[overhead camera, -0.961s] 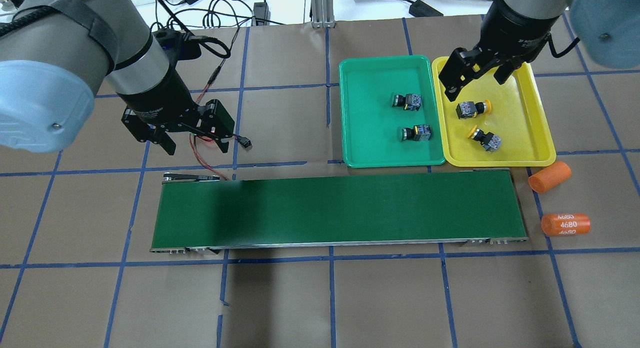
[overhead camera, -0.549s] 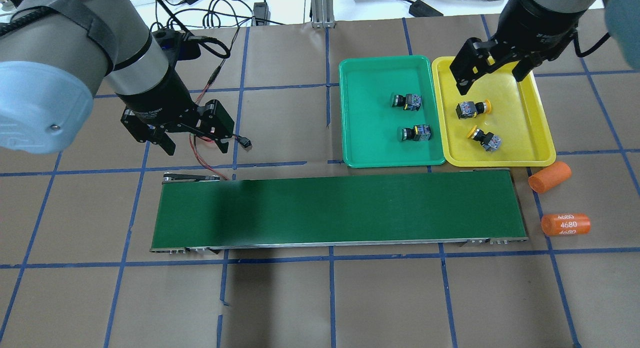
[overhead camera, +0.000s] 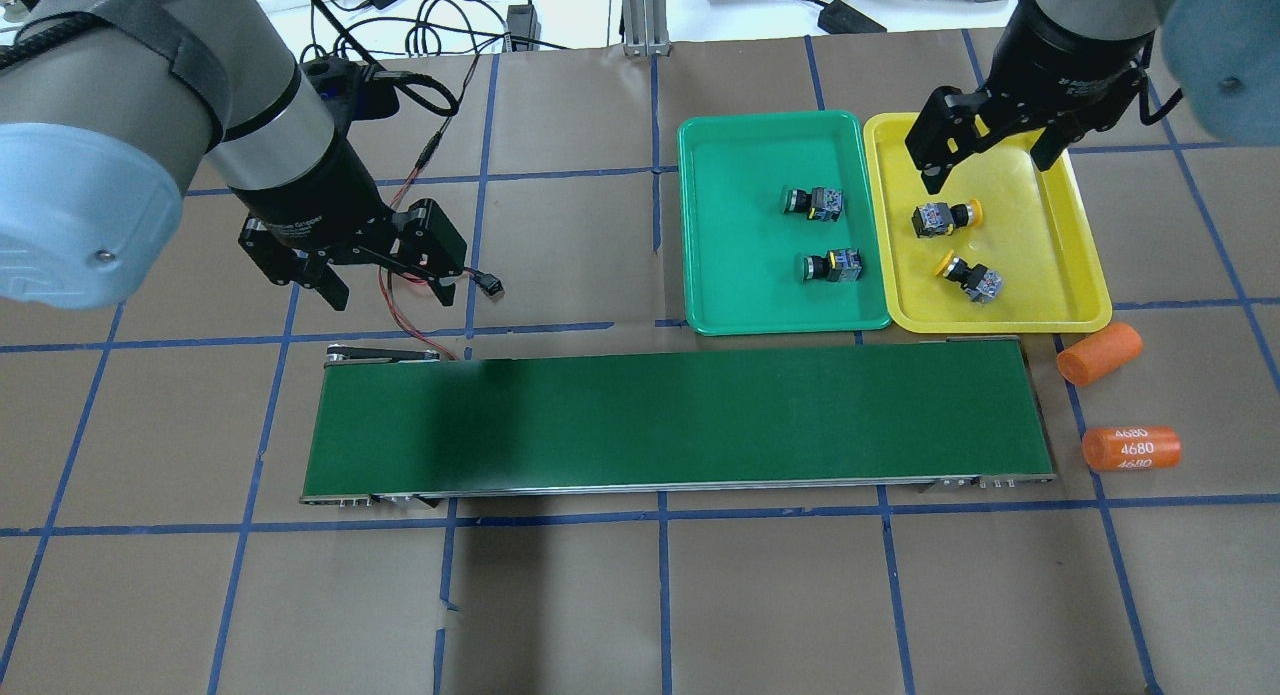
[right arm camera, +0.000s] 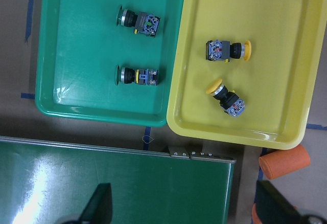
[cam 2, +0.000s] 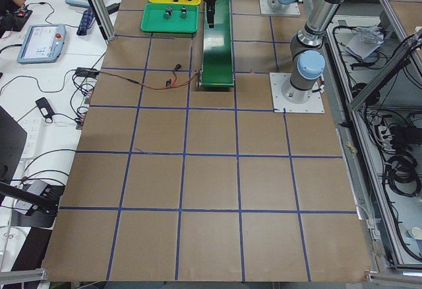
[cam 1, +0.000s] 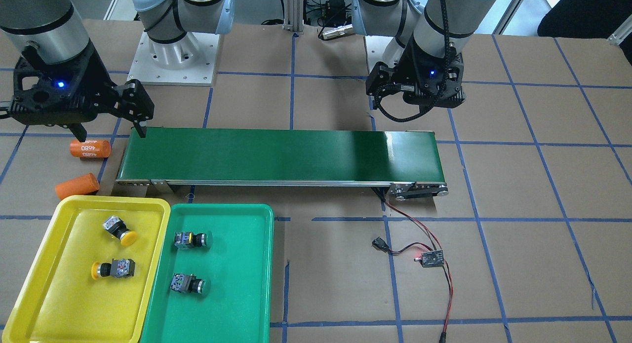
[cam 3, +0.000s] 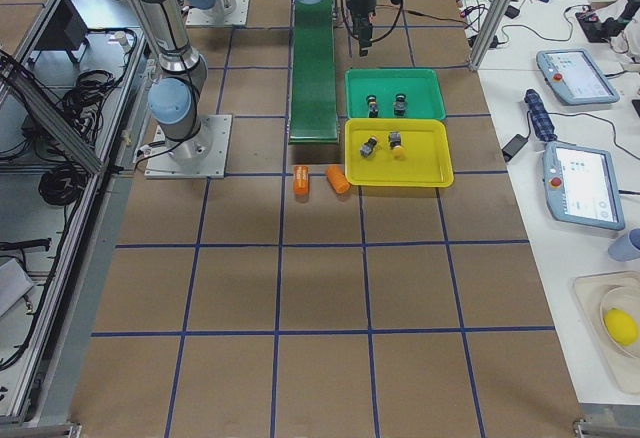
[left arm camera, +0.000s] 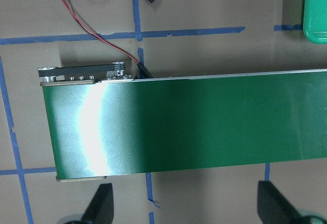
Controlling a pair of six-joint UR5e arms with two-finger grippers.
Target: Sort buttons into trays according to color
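Overhead: right pincer (overhead camera: 988,173) hangs spread and empty above the far half of the yellow tray (overhead camera: 1040,265), clear of the two yellow buttons (overhead camera: 943,218) lying under it. Two green buttons (overhead camera: 812,202) lie in the green tray (overhead camera: 735,235). Left pincer (overhead camera: 392,297) is spread and empty above the desk (overhead camera: 600,595), beside the belt near its left end. The belt carries nothing. Judgement: every cap matches its tray, so the sorting looks complete.

Front-facing: the trays sit rim to rim, just beside the belt's end on the robot's right, probably to give the right arm a short carry to either one. Two orange cylinders (cam 1: 90,148) lie on the desk near the yellow tray and outside both trays. They are not buttons, so rightly left out.

Left side: too small to judge the pincers. Trays are at the far end.

Right side: same layout. Pincer states not judged here.

Left wrist: bare belt end with wires (left arm camera: 102,24) running off. Fingertips at the lower edge are wide apart with nothing between. I read this as a standby pose.

Right wrist: all four buttons lie on their sides, apart from each other and from the tray walls. Likely this is how such top-heavy shapes settle. Fingertips are wide apart and hold nothing
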